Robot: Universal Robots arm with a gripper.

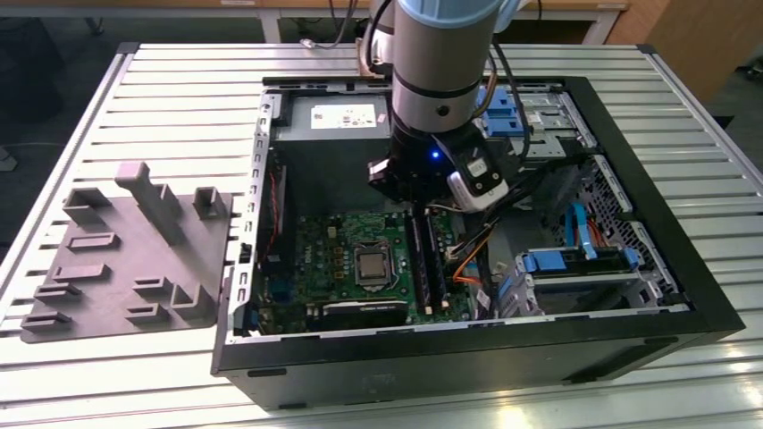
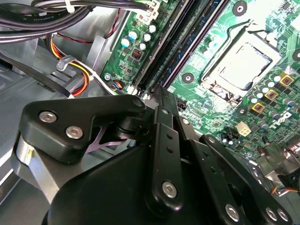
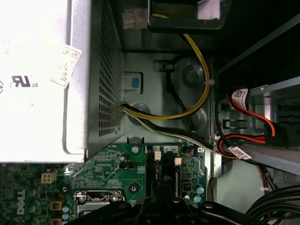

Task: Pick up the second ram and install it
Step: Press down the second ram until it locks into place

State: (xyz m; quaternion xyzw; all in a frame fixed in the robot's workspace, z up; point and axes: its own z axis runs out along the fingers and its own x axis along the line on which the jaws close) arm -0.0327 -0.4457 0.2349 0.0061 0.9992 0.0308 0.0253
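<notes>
My gripper [image 1: 412,204] hangs low inside the open computer case [image 1: 667,268], over the far end of the long black memory slots [image 1: 426,264] of the green motherboard [image 1: 339,259]. In the second wrist view its black fingers [image 2: 164,136] lie together, shut, with the gripper [image 2: 159,91] just above the slot ends [image 2: 154,70]. The first wrist view has the gripper [image 3: 161,192] over the slots [image 3: 161,171], whose white latches [image 3: 157,154] show. The second ram cannot be told apart from the dark slots; nothing shows between the fingers.
The processor socket [image 1: 373,265] sits beside the slots. Orange and yellow cables [image 1: 471,259] and blue drive brackets [image 1: 573,261] crowd the exterior view's right. The power supply [image 1: 334,114] fills the case's far end. A grey moulded tray [image 1: 120,259] lies on the slatted table outside the case.
</notes>
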